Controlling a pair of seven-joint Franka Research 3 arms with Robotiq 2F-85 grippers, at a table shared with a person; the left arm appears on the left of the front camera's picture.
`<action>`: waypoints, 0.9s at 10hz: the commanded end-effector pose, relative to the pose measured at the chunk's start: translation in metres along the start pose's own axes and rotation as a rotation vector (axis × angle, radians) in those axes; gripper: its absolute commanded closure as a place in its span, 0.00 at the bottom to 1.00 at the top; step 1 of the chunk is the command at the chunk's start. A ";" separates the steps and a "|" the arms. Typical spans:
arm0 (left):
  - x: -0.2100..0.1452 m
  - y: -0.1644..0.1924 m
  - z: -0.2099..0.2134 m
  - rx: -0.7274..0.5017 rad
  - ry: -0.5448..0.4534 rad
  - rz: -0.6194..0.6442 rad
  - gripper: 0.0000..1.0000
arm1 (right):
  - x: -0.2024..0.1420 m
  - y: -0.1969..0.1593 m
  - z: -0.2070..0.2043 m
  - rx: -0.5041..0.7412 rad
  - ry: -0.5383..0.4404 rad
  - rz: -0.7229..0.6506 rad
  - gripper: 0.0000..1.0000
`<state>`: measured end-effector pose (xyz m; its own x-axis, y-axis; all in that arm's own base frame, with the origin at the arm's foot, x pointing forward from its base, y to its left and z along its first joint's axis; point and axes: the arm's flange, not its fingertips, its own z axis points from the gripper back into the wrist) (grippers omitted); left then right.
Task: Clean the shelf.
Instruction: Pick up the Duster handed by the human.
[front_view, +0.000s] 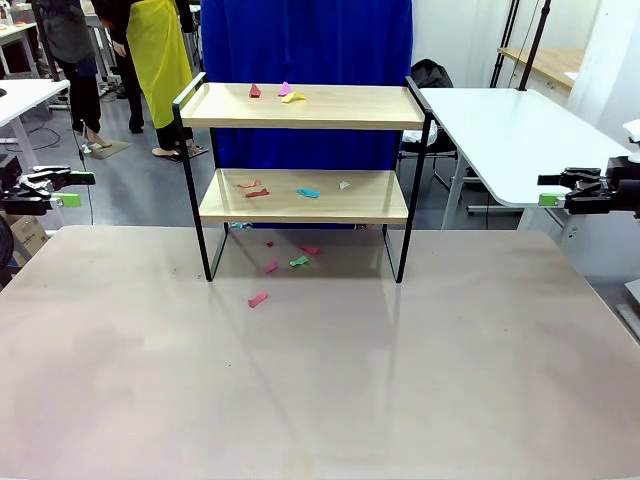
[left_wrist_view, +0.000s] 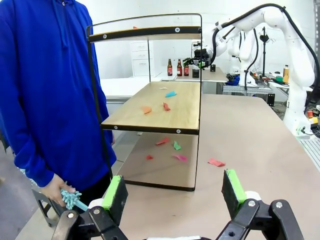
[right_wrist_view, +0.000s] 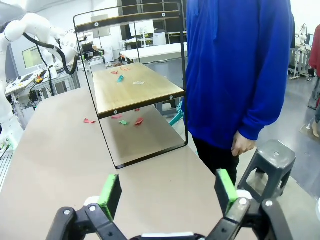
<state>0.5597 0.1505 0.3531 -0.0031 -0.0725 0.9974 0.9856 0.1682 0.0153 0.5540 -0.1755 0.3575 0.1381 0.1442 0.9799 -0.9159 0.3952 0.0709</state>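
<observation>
Across our table (front_view: 300, 380) the shelf (front_view: 350, 106) stands near the far edge, with paper scraps (front_view: 258, 299) on both boards and beneath it. A person in blue (left_wrist_view: 45, 90) stands behind. Our left end effector (front_view: 72, 189) and right end effector (front_view: 548, 190) hang wide open at the sides, well apart from the shelf, with open table before it.

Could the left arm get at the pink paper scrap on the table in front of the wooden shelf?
Probably yes: the pink paper scrap lies on bare tabletop outside the black-framed wooden shelf, with nothing between it and the open left gripper.
</observation>
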 end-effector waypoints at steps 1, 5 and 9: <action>0.003 -0.002 -0.002 0.003 0.007 -0.005 0.00 | 0.002 0.005 -0.001 -0.005 -0.001 0.005 0.00; 0.003 -0.002 -0.002 0.003 0.007 -0.005 0.00 | 0.002 0.005 -0.001 -0.005 -0.001 0.005 0.00; 0.003 -0.002 -0.002 0.003 0.007 -0.005 0.00 | 0.002 0.005 -0.001 -0.005 -0.001 0.005 0.00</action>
<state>0.5598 0.1505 0.3531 -0.0031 -0.0728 0.9973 0.9856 0.1683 0.0153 0.5540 -0.1755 0.3575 0.1380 0.1443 0.9799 -0.9159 0.3952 0.0708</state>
